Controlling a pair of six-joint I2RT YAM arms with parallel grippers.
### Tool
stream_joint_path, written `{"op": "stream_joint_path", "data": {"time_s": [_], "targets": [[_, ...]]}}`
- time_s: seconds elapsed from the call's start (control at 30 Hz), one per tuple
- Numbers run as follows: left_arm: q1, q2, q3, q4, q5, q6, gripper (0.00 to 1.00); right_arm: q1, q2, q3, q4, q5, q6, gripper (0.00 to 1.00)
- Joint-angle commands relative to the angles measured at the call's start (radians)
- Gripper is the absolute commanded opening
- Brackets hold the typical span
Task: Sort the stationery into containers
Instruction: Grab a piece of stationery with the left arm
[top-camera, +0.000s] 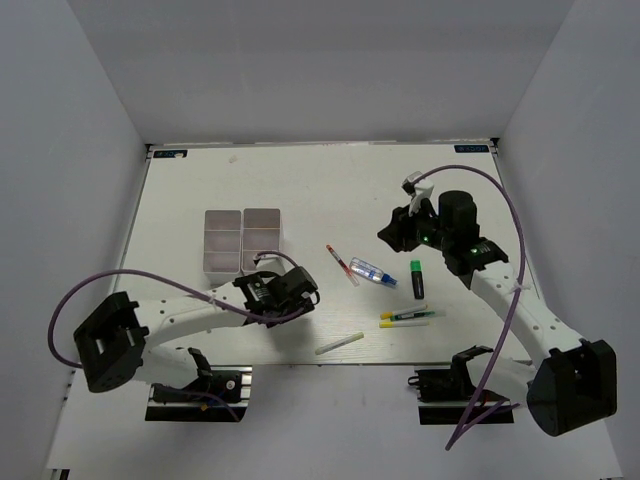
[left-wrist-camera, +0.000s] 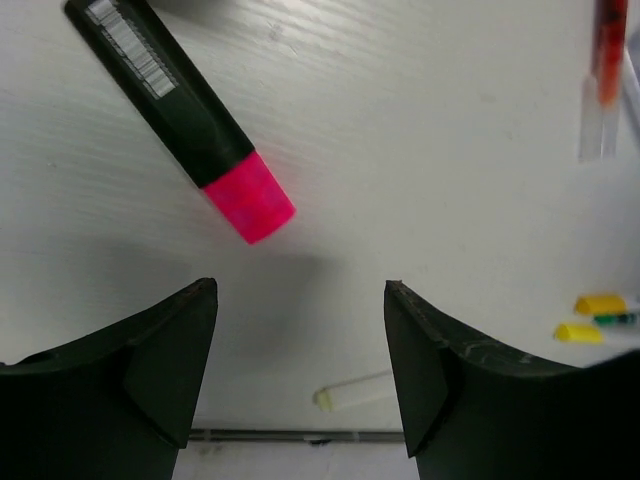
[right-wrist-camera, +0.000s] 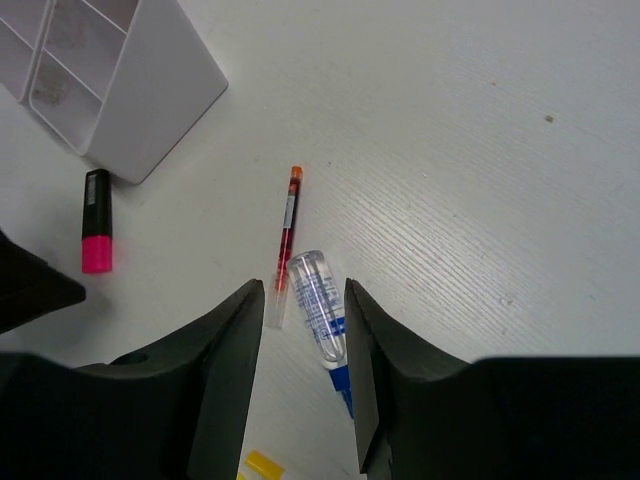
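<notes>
The white bins (top-camera: 242, 240) stand left of centre; they also show in the right wrist view (right-wrist-camera: 150, 90). A black highlighter with a pink tip (left-wrist-camera: 180, 110) lies on the table just ahead of my left gripper (left-wrist-camera: 300, 300), which is open and empty; in the right wrist view this highlighter (right-wrist-camera: 97, 222) lies by the bins' corner. My right gripper (right-wrist-camera: 303, 290) is open and empty, held above the red pen (right-wrist-camera: 287, 240) and the clear-blue tube (right-wrist-camera: 320, 310). From above, my left gripper (top-camera: 290, 285) is right of the bins and my right gripper (top-camera: 400, 230) is further right.
A green-tipped highlighter (top-camera: 417, 278), two yellow-capped markers (top-camera: 405, 318) and a white stick (top-camera: 340, 343) lie right of centre toward the near edge. The red pen (top-camera: 341, 265) and the tube (top-camera: 372, 272) lie between the arms. The white stick (left-wrist-camera: 350, 392) shows between the left fingers.
</notes>
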Motion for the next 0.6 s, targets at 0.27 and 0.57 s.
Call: {"op": "stream_joint_path", "data": {"time_s": [0.27, 0.57], "targets": [[-0.016, 0.1, 0.008, -0.034, -0.279, -0.246, 0.76, -0.04, -0.068, -0.037, 0.082, -0.098, 0.03, 0.44], [-0.016, 0.216, -0.001, 0.013, -0.299, -0.263, 0.73, -0.075, -0.076, -0.043, 0.083, -0.138, 0.036, 0.44]]}}
